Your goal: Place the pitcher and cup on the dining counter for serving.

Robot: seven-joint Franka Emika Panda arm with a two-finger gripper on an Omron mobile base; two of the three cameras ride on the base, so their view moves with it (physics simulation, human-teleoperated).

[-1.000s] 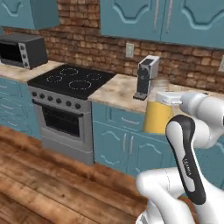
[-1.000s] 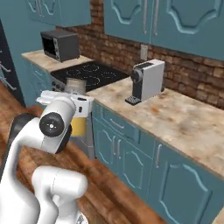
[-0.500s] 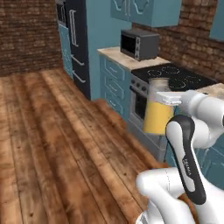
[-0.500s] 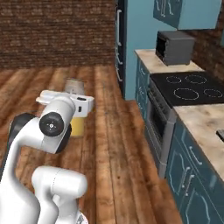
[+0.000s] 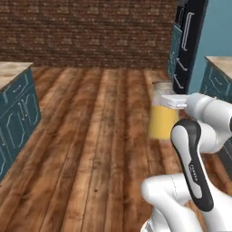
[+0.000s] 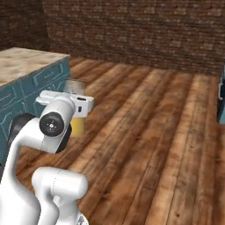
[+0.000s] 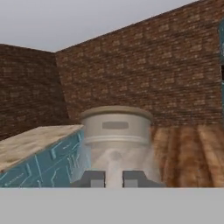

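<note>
Dark gripper tips are pinched on the pitcher, which stands upright just in front of them, carried above the wood floor. Dining counter lies ahead and to the left of gripper, well apart; I judge base must come closer before set-down.

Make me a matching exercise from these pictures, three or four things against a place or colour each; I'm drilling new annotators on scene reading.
Things:
1. pitcher
2. dining counter
3. floor
4. back wall

Descriptions:
A. dark red-brown brick
B. beige marbled top over teal cabinets
C. held off the floor in the gripper, orange-yellow liquid inside
D. brown wooden planks

Pairs: 1-C, 2-B, 3-D, 4-A
</note>
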